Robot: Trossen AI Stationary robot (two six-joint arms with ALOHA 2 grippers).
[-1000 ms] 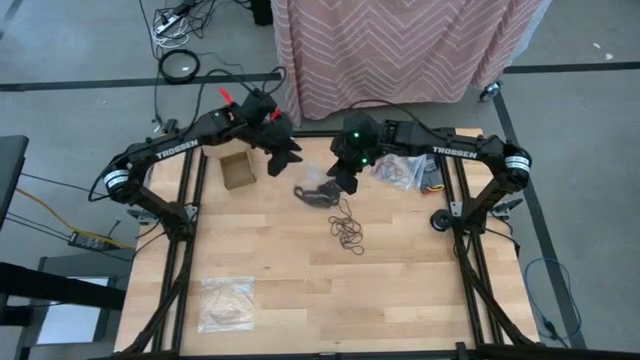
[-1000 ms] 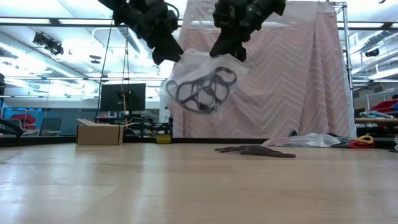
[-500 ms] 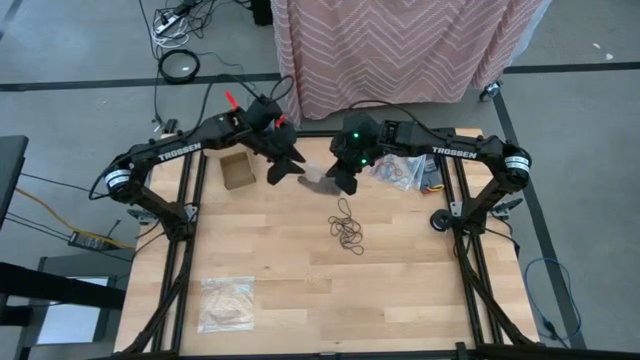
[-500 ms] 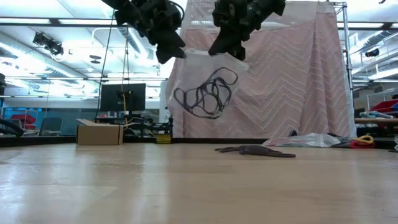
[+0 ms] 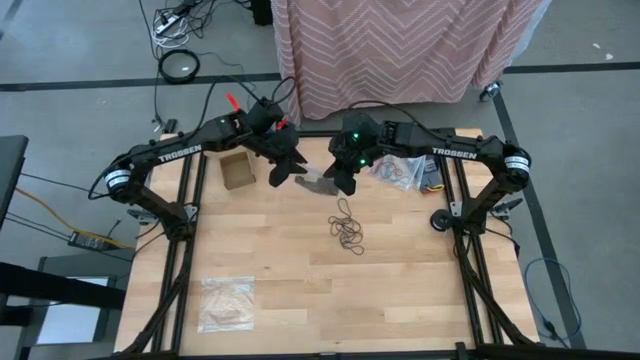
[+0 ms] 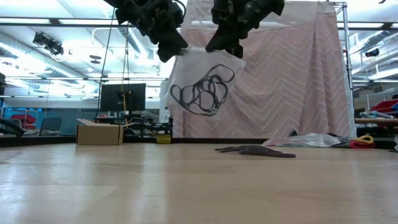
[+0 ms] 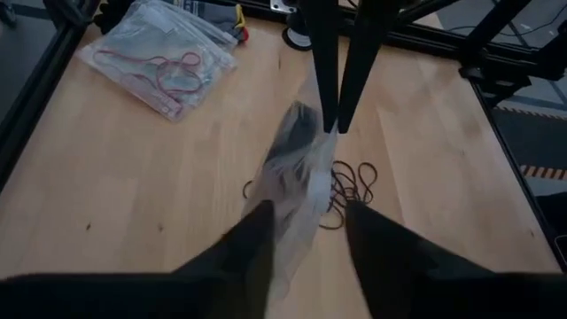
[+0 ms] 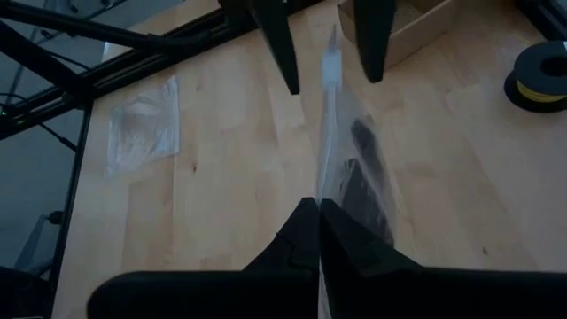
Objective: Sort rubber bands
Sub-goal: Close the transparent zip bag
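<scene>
Two grippers, left (image 6: 176,51) open, right (image 6: 231,50) clamped on bag (image 6: 202,81); bag lifted slightly since earlier, black bands (image 6: 200,93) bunched inside; loose bands (image 5: 347,232) near table's middle.

Wooden tabletop (image 5: 280,260) filled the centre of the high view, grey floor around it. Small open cardboard box (image 5: 237,169) sat at upper left of the table; the same box appeared left of centre in the low view (image 6: 99,132). Flat clear plastic bag (image 5: 226,303) lay at lower left of the table. Crinkled clear bags (image 5: 398,171) were heaped at upper right, beside a black tape roll (image 5: 439,219) near the right edge. One clear bag (image 6: 205,84) hung in the air, top centre of the low view. Pink chevron-patterned cloth (image 5: 400,45) draped across the top centre. Cables (image 5: 180,62) coiled on the floor, upper left.
</scene>
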